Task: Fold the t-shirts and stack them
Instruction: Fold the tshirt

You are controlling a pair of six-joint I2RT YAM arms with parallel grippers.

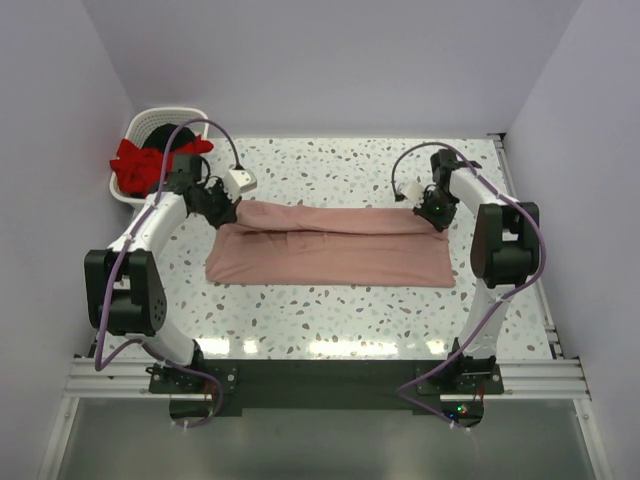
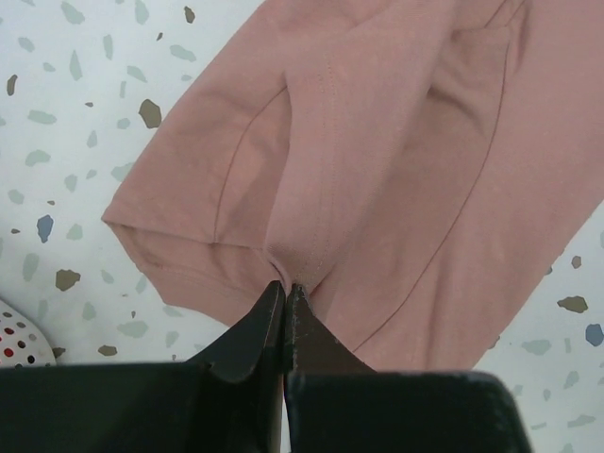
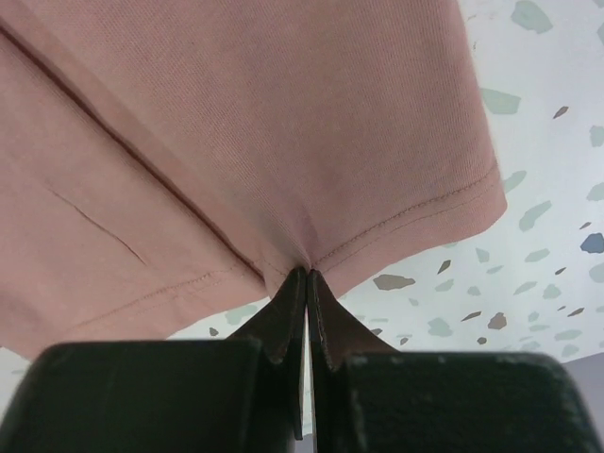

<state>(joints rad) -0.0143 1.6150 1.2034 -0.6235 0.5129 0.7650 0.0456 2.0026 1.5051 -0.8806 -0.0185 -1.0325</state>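
Observation:
The salmon-pink t-shirt lies spread crosswise on the speckled table, its far edge lifted into a fold. My left gripper is shut on the shirt's far left end; in the left wrist view the cloth bunches at the closed tips. My right gripper is shut on the far right hem; the right wrist view shows the hem pinched at the tips. The red t-shirt and the black t-shirt lie in the white basket.
The white slatted basket stands at the far left corner, just behind my left arm. My small white left wrist camera is above the table beyond the shirt's left end. Purple walls close in the sides and back. A metal rail runs along the near edge.

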